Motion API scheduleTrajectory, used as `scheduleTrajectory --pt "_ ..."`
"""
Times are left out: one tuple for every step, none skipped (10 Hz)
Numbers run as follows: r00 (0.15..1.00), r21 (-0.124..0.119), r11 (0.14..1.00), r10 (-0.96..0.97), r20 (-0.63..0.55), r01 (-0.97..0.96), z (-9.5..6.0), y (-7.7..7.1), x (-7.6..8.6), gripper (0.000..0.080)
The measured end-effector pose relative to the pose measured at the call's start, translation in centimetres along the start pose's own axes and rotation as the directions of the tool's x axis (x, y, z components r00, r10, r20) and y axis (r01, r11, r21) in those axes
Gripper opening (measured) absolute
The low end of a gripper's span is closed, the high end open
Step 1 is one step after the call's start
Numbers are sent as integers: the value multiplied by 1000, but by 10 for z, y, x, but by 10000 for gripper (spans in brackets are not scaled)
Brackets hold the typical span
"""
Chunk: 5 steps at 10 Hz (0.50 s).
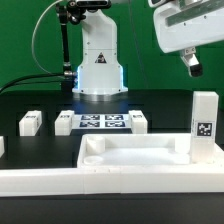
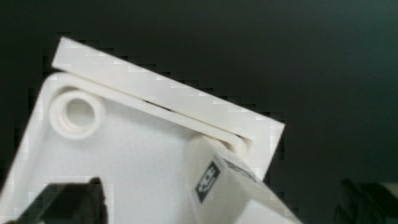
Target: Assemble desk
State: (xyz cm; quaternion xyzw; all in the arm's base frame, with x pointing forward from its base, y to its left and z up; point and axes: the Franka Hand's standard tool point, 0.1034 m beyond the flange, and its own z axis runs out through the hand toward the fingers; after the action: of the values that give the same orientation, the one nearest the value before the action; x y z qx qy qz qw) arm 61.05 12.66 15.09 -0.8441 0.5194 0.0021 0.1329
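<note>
Pincer: the pincer is hanging high over the exterior view's right side, with its fingers spread wide and gripping nothing. In the wrist view one dark fingertip is showing at the frame's edge, well apart from its partner.

Arm base: the white base is standing at the far side of the black tabletop, behind the marker board.

Panel: the wide white rimmed panel is lying flat toward the front of the tabletop with its hollow side facing up. It is reaching to the exterior view's right edge and sitting just behind the long white rail.

Socket: in the wrist view a round corner socket is showing inside the panel's raised rim.

Upright leg: the upright leg is standing at the panel's near corner on the exterior view's right, with its square tag facing the camera. The pincer is hovering above it, well clear. I cannot tell how deep the leg is sitting in its corner.

Tagged piece, wrist view: a white piece carrying a tag is showing near the socket, too blurred to identify.

Loose legs: the first loose leg is lying apart on the exterior view's left. The second loose leg is lying just beside the marker board's left edge. The third loose leg is lying just beside its right edge. All three are resting behind the panel.
</note>
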Motion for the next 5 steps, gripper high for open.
scheduleTrajectory --pt "998 4 998 -62 -11 62 9 6 -5 649" --pt "980 -22 980 -197 0 197 22 23 -13 649" --pt "959 -44 958 -282 17 283 29 37 -15 649" --pt "939 -59 938 -342 26 343 33 46 -16 649" --pt "918 -76 915 -395 31 396 37 52 -17 649"
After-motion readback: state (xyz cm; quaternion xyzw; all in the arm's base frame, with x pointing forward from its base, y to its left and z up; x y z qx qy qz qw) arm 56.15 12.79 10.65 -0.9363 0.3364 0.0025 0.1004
